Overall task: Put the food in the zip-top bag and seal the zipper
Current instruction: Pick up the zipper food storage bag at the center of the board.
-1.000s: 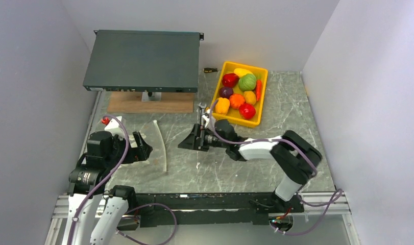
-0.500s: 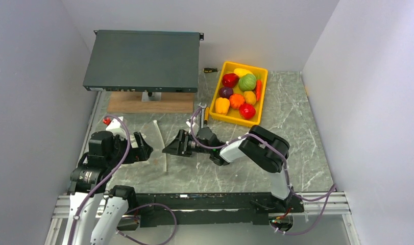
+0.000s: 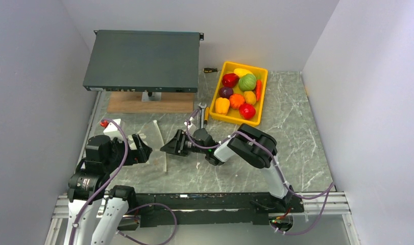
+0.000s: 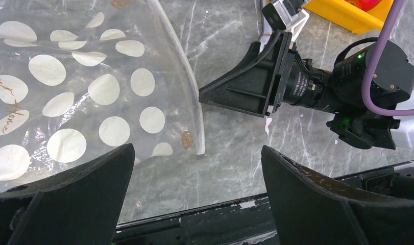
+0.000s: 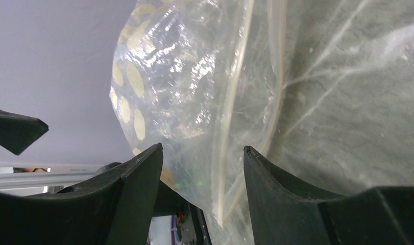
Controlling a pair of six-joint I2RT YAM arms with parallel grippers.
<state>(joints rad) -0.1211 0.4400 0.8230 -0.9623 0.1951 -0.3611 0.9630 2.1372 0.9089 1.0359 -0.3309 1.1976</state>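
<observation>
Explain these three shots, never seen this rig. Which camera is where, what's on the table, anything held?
Two robot arms are bolted at the near edge of a grey marbled table. The overhead view looks down from behind them. The other two are wrist cameras, so the black fingers at the bottom are that arm's own. The left gripper and right gripper face each other across a clear plastic bag with white dots, its whitish zipper strip toward the right arm. Both grippers are open; nothing is held. The glossy toy fruits and vegetables sit in a yellow rectangular tray. Behind stands a dark grey flat metal box.
</observation>
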